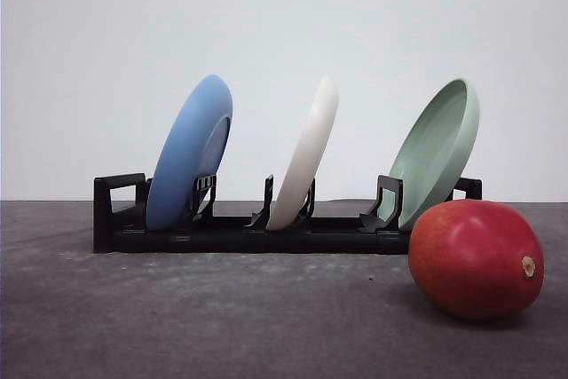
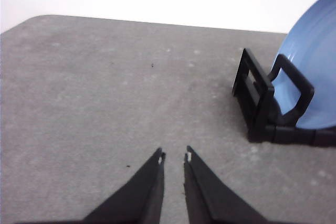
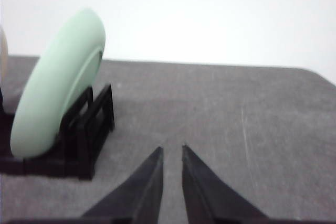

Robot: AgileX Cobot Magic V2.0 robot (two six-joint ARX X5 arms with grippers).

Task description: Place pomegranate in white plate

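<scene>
Front view, nearest item: the pomegranate [image 1: 476, 259] lies on the grey counter [image 1: 222, 317] at the right, stem nub facing right, just in front of the right end of the black rack [image 1: 266, 235]. Behind it, the rack holds three plates on edge, all leaning right: the blue plate [image 1: 188, 153] at the left, the white plate [image 1: 304, 153] in the middle slot, the pale green plate [image 1: 437, 152] at the right, directly behind the fruit. Left wrist view shows the left gripper [image 2: 174, 157] above bare counter beside the rack's blue-plate end, jaws drawn to a narrow gap and holding nothing. Right wrist view shows the right gripper [image 3: 172, 149] near the green-plate end, jaws likewise narrow and empty. Assessment: the task has not begun; the fruit is untouched. Risks noted: the white plate stands near-vertical, so fruit set against it would likely roll off unless the plate is first lifted out and laid flat. The fruit is smooth and round; a grip off its centre could squirt it away across the counter. Both jaws must open far wider before any grasp. Obstruction: the green plate stands close behind the fruit, and an approach overshooting from the front could knock it.
</scene>
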